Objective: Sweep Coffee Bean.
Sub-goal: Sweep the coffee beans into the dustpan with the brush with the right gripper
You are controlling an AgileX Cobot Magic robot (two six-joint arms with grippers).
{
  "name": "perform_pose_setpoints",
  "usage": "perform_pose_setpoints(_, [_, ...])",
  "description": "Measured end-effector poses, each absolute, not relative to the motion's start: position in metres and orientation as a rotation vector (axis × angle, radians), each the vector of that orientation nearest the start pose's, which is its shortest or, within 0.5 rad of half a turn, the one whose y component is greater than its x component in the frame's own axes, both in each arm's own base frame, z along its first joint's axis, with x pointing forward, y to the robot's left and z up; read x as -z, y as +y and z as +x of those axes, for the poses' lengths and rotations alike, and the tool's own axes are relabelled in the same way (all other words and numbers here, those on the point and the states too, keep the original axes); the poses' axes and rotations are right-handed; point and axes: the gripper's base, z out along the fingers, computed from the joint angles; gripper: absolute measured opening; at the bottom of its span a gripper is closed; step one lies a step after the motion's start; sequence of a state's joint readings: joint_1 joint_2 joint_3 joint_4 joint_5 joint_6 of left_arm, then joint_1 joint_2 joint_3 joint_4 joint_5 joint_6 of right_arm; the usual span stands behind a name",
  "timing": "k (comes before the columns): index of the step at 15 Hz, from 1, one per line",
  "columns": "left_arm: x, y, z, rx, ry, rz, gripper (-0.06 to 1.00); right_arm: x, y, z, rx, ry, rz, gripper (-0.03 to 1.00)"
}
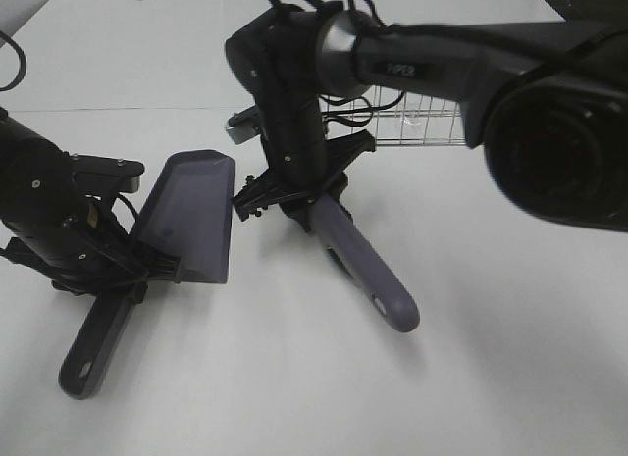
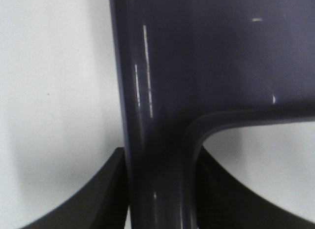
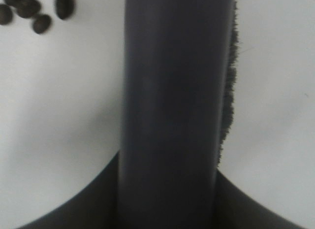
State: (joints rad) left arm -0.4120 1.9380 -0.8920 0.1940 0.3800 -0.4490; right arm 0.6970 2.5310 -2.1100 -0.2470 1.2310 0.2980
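My left gripper [image 1: 116,272] is shut on the handle [image 1: 93,350] of the grey-purple dustpan [image 1: 186,216], whose pan lies left of centre on the white table. The handle fills the left wrist view [image 2: 157,140] between the two dark fingers [image 2: 93,199]. My right gripper [image 1: 294,196] is shut on the grey-purple brush [image 1: 368,270], just right of the pan. The brush handle [image 3: 170,111] and its black bristles [image 3: 229,91] show in the right wrist view. Several coffee beans [image 3: 37,12] lie on the table beside the brush. In the high view a few of them show as dark specks at the left edge of the right gripper.
A clear wire rack [image 1: 417,125] stands behind the right arm. A black cable [image 1: 10,59] curls at the far left edge. The right arm's large dark housing [image 1: 559,132] fills the upper right of the high view.
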Motion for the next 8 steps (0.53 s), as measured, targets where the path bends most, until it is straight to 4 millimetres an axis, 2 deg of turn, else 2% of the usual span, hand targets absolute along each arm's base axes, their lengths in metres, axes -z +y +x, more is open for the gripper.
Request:
perform_pose_setpoints(3, [-0.092, -0.123, 0.297, 0.019, 2.886, 0.195, 0.36, -0.095, 0.335, 0.391, 0.200, 2.899, -0.781, 0.29])
perform_pose_setpoints(6, [-0.092, -0.123, 0.297, 0.021, 2.885, 0.192, 0.36, -0.097, 0.347, 0.388, 0.080, 2.904, -0.820, 0.29])
perform_pose_setpoints(8, [-0.092, -0.123, 0.297, 0.022, 2.886, 0.187, 0.36, -0.107, 0.356, 0.386, -0.002, 2.886, -0.836, 0.29])
